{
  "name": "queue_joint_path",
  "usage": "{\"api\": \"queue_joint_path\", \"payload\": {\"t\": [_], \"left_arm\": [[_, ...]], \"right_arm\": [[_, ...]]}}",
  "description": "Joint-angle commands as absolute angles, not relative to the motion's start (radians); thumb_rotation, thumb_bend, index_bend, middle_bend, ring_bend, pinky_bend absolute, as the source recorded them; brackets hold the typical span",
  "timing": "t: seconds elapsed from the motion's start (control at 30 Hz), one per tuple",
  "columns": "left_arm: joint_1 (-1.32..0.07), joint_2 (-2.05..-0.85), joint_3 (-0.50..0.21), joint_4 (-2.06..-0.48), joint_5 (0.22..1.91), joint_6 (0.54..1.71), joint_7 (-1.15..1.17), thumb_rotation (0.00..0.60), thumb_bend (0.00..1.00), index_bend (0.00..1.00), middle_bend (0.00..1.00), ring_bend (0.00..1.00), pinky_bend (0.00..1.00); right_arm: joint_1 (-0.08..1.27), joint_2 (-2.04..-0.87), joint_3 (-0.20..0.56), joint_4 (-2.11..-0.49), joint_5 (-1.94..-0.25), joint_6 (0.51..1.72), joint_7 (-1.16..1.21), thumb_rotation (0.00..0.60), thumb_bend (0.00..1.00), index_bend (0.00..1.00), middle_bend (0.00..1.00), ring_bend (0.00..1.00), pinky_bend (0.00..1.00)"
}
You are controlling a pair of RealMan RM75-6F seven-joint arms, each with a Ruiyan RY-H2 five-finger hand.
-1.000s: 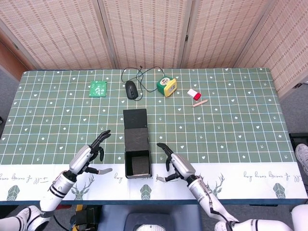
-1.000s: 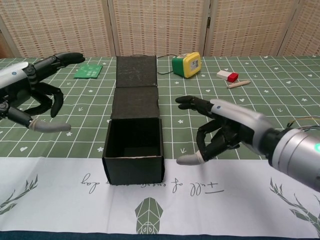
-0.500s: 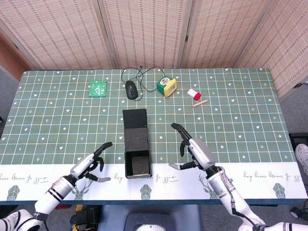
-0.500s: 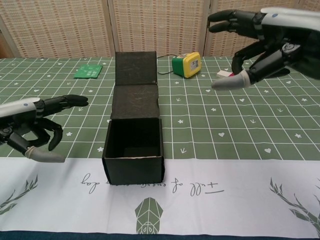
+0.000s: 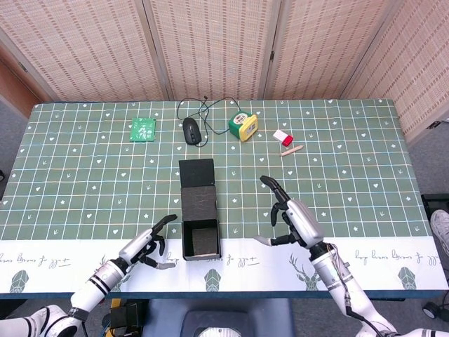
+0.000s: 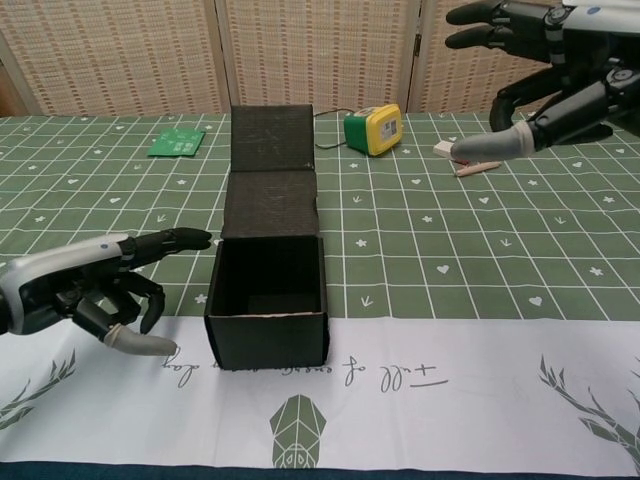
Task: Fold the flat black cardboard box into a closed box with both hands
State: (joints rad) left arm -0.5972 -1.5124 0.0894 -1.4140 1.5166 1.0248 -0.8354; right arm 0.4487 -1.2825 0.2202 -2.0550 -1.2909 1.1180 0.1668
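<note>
Two empty, spread hands: left hand [image 6: 95,290] low beside box [image 6: 267,300], right hand [image 6: 545,75] raised.

Box [image 5: 200,238] stands at the worktop's [image 5: 351,175] near edge, lid [image 5: 197,173] behind it. Left hand [image 5: 146,247] just left; right hand [image 5: 298,220] well right. Mouse [image 5: 191,130] at rear.

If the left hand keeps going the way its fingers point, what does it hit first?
Probably the left wall of the open black cardboard box; the left hand points at it, just short of touching.

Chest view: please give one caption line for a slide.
Open black box, lid flat behind, between two empty hands.
</note>
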Motion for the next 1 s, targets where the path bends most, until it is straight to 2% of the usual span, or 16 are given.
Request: {"api": "queue_joint_path", "payload": {"t": [0.03,0.33,0.9,1.0], "left_arm": [[-0.603,-1.528,0.075,-1.409,1.507,1.007,-0.839,0.6,0.07,0.0,0.0,0.61,0.95],[-0.615,-1.57,0.039,-1.392,1.481,0.963,-0.823,0.6,0.07,0.0,0.0,0.61,0.95],[-0.602,-1.654,0.003,-1.347,1.471,0.965,-0.85,0.6,0.07,0.0,0.01,0.64,0.96],[-0.596,-1.677,-0.007,-1.333,1.462,0.971,-0.846,0.6,0.07,0.05,0.05,0.66,0.96]], "right_arm": [[0.447,-1.283,0.214,-2.049,-1.296,1.121,0.174,0.6,0.11,0.0,0.0,0.65,1.0],[0.439,-1.275,0.203,-2.034,-1.314,1.132,0.209,0.6,0.11,0.0,0.0,0.65,1.0],[0.428,-1.28,0.19,-1.999,-1.318,1.145,0.255,0.6,0.11,0.0,0.0,0.65,1.0],[0.429,-1.289,0.191,-1.989,-1.306,1.144,0.26,0.6,0.11,0.0,0.0,0.65,1.0]]}}
